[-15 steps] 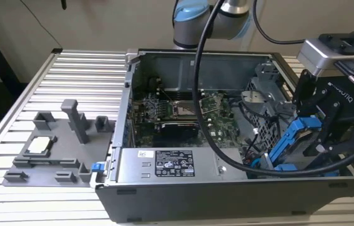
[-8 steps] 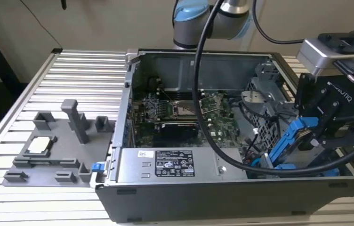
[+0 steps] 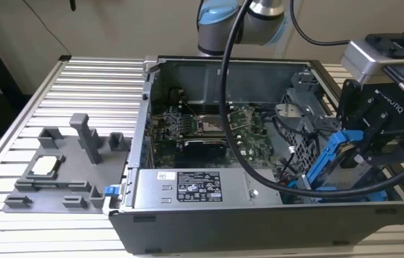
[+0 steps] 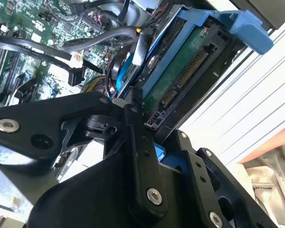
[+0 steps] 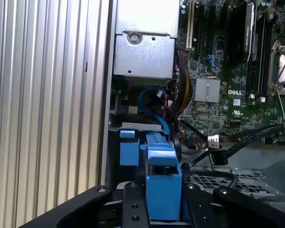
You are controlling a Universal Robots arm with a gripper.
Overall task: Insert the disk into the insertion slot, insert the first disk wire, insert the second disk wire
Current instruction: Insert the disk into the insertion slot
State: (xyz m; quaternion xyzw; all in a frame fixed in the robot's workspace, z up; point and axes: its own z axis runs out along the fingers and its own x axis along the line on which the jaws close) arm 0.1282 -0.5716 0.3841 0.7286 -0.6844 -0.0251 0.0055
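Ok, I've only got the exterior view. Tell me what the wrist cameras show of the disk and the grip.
Observer: In the second wrist view the disk shows its green circuit board, and its connector pins are bare, with no wire plugged in.
Operator: Now the grip.
Observer: In the first wrist view the gripper is shut on the end of the blue carrier, with a black finger on each side.

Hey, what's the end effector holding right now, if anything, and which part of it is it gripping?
The end effector is shut on the disk, clamping its blue carrier frame at the connector end.
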